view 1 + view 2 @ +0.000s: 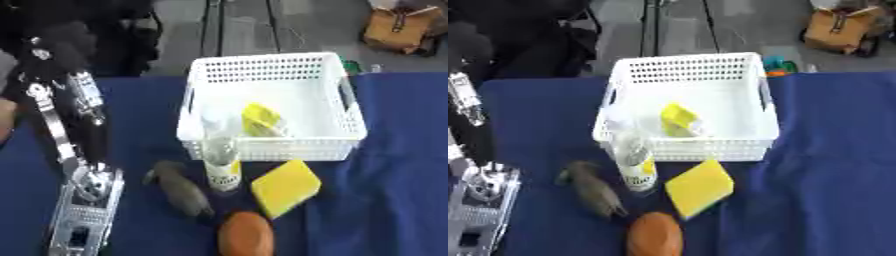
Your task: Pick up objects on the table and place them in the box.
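Observation:
A white perforated basket [343, 136] stands on the blue table, with a yellow packet [261, 120] lying inside it. Just in front of its near wall a clear bottle with a yellow label [222, 165] stands upright. Beside the bottle lie a yellow sponge [285, 187], a grey elongated object [182, 192] and an orange-brown oval object [246, 234]. My left hand [61, 135] is raised at the left edge, fingers pointing up and straight, holding nothing, well left of the objects. My right hand does not show.
The blue cloth [394, 200] stretches bare to the right of the basket. Beyond the table's far edge are a brown bag [398, 27] on the floor and dark stands. A small green and orange thing [776, 65] sits behind the basket.

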`<state>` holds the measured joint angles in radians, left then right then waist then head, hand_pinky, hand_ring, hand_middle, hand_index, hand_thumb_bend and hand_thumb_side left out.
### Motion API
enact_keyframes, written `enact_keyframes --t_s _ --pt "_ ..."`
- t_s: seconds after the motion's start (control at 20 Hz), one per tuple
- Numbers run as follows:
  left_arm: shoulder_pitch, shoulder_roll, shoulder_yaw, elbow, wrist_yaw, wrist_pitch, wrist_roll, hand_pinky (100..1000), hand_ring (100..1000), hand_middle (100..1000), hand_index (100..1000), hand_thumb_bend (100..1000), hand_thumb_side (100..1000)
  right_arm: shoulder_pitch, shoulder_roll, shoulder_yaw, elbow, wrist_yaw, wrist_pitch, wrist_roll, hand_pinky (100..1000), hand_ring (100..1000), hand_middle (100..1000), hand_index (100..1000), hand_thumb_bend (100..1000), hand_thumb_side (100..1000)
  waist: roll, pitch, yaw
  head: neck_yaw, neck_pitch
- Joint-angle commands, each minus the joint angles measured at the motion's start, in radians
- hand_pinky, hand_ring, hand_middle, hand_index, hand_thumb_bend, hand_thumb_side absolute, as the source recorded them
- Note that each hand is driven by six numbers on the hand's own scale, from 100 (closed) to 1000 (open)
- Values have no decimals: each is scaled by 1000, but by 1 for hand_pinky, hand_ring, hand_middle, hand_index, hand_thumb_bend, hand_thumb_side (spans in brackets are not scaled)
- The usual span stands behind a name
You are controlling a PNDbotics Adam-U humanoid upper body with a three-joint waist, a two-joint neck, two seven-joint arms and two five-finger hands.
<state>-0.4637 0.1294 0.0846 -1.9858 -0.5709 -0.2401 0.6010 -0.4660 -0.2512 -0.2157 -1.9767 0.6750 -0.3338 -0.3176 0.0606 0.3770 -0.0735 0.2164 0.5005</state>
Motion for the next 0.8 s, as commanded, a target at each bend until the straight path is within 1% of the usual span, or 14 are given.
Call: enact_keyframes --t_s 0.05,0.55,0.8 --pt "-6 4 7 -14 1 0 -2 620 623 618 714 100 821 -8 -12 -9 -23 -8 -3 2 736 821 653 807 166 907 -2 -21 -1 5 9" --pt "-5 3 8 -14 0 0 -1 620 623 618 714 100 823 -9 -12 -8 -23 -12 -5 4 735 820 653 807 169 906 -3 -20 -2 9 0" --pt "-4 3 8 -14 0 0 -2 620 623 618 714 100 824 -20 -19 4 -23 -18 -15 5 739 821 660 810 167 917 -7 -22 -1 10 8"
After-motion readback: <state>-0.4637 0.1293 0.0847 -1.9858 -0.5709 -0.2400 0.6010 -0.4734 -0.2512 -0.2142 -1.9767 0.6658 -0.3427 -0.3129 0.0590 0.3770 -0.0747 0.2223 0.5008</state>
